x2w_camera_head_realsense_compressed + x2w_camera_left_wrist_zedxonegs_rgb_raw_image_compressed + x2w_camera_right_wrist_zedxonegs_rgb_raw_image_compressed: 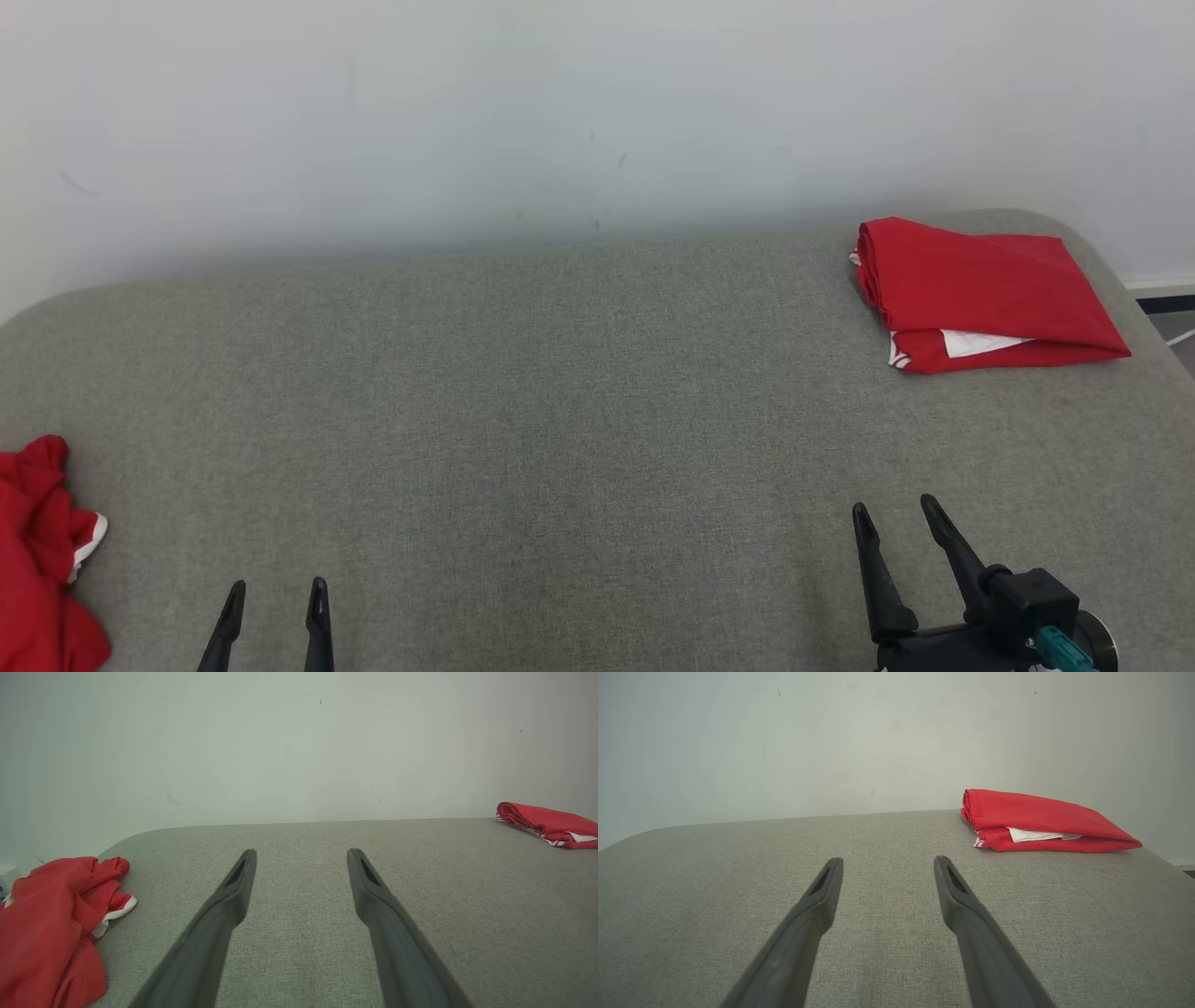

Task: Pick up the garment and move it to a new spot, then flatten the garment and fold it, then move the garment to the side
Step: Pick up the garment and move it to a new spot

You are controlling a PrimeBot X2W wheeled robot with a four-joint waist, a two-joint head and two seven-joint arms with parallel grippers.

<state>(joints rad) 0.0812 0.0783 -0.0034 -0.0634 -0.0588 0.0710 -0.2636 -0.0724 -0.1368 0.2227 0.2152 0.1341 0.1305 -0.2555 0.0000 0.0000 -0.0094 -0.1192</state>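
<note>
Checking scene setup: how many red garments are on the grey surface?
2: a folded garment at the far right, a crumpled garment at the near left, partly cut off.

Crumpled garment (42,551) left, folded garment (990,289) right

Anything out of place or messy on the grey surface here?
A crumpled red garment lies bunched at the left edge of the grey surface, white trim showing. The folded red garment at the far right looks tidy. Nothing else stands out.

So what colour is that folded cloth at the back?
The cloth is red, with white inside; clearest in right wrist view.
</note>
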